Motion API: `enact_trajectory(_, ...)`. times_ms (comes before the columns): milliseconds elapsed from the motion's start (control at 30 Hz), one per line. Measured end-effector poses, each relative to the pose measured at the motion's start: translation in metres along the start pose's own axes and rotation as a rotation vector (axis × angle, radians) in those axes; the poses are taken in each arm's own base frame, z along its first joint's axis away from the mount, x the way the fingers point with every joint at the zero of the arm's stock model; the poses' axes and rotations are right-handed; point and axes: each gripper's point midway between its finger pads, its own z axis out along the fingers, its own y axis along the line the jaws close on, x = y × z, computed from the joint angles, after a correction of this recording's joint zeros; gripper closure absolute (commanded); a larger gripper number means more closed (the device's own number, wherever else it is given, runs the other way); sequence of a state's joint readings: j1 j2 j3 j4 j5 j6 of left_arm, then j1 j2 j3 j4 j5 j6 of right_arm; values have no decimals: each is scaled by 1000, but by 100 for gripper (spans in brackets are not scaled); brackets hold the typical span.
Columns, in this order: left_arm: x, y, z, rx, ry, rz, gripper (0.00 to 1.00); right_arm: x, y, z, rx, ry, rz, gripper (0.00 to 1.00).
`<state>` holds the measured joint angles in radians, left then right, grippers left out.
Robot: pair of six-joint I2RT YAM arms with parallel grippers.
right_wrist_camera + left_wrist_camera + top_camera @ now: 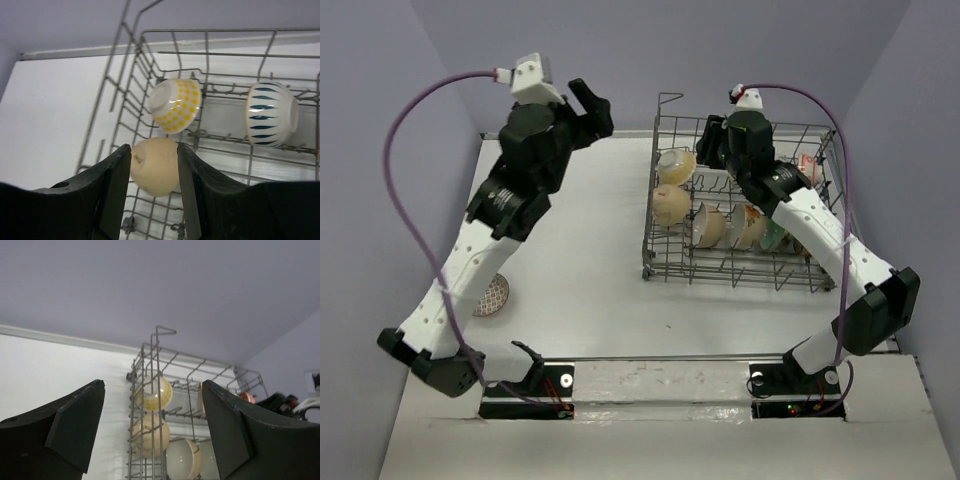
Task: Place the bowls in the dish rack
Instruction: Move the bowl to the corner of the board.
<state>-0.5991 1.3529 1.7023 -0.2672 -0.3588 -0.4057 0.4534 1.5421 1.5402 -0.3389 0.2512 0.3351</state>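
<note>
Tan bowl [156, 172] in dish rack [225, 30], beyond right hand [154, 152] fingers

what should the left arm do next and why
Probably lower the left tool toward the patterned bowl lying on the table beside that arm. The tool is wide open and empty, held high and facing the dish rack, and that bowl is the only one visible outside the rack.
</note>
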Motion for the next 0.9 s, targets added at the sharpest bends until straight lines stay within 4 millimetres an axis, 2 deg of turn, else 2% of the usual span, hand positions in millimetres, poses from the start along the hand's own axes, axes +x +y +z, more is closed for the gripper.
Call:
enact_trajectory(33, -17, 5, -14, -10, -38, -13, 11, -3, 15, -9, -29, -12, -9, 49)
enact_trajectory(100, -53, 18, -44, -36, -131, -47, 10, -4, 62, -32, -130, -28, -41, 47)
enact_trajectory(167, -74, 33, -68, -66, -190, -69, 9, 0, 104, -50, -216, -32, -71, 46)
enact_trajectory(233, -87, 54, -96, -114, -240, -87, 9, 19, 157, -70, -333, -6, -110, 45)
enact_trajectory(267, -89, 61, -105, -130, -251, -92, 9, 28, 176, -77, -373, 6, -126, 45)
enact_trajectory(333, -89, 76, -126, -165, -264, -97, 9, 56, 214, -82, -442, 48, -168, 43)
enact_trajectory(400, -92, 86, -144, -184, -276, -105, 9, 91, 241, -77, -484, 108, -213, 39)
enact_trajectory(567, -95, 100, -171, -212, -289, -114, 9, 191, 293, -44, -581, 290, -304, 27)
enact_trajectory(700, -87, 111, -183, -238, -270, -106, 9, 270, 316, -23, -642, 427, -355, 22)
enact_trajectory(767, -80, 117, -187, -259, -249, -94, 9, 294, 324, -22, -670, 465, -365, 22)
enact_trajectory(900, -69, 128, -193, -296, -217, -74, 8, 319, 343, -28, -748, 510, -352, 22)
